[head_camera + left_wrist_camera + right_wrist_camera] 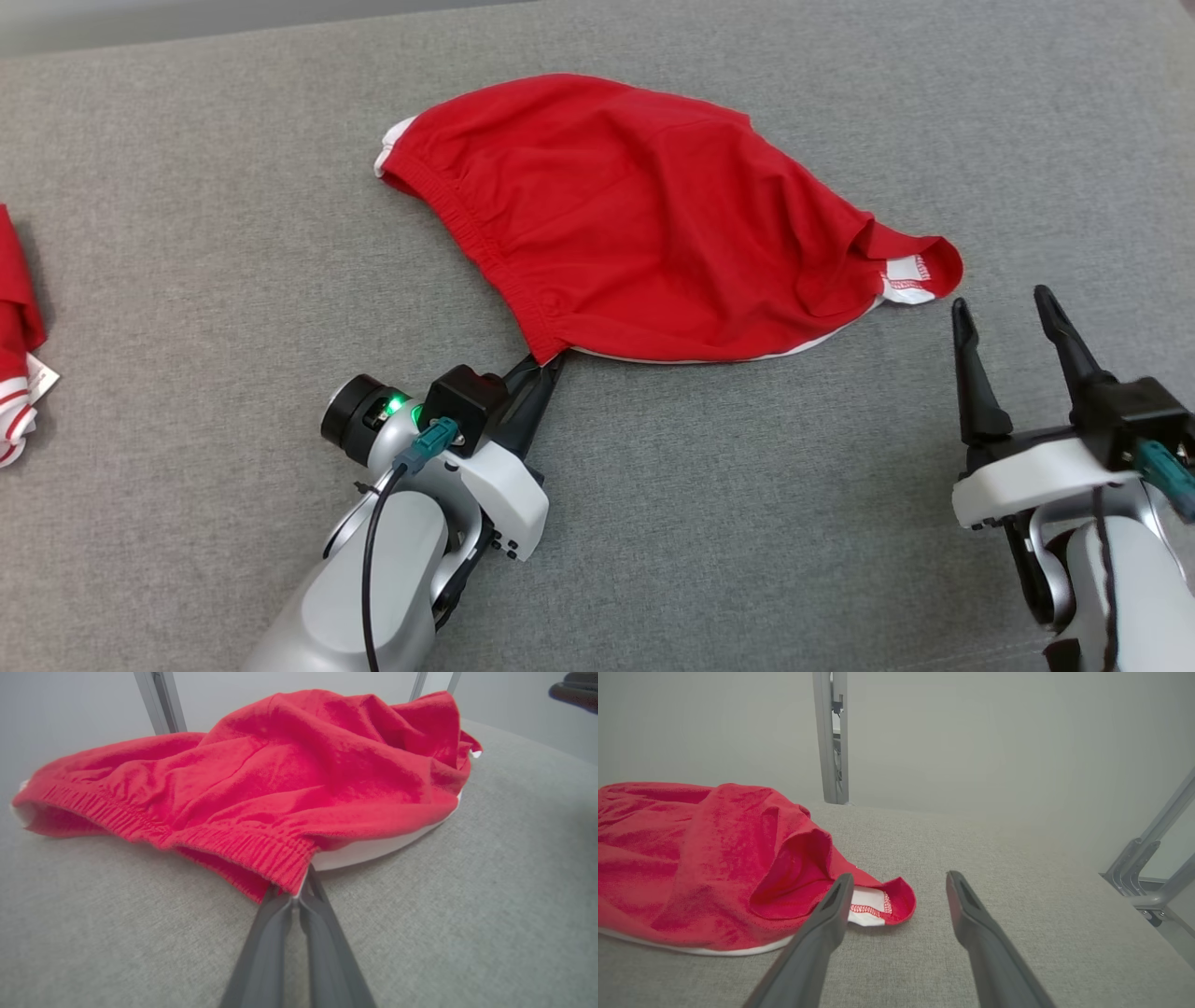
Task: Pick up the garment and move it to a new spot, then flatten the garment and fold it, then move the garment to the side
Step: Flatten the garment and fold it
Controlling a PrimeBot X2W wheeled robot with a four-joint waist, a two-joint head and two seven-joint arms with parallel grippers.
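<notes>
The left gripper (551, 364) pinches a corner of the red shorts (653, 224); the right gripper (1000, 299) gapes wide beside them.

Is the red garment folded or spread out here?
Spread out, not folded: the red garment lies loose and wrinkled on the grey surface, with the left gripper shut on its waistband corner.
</notes>
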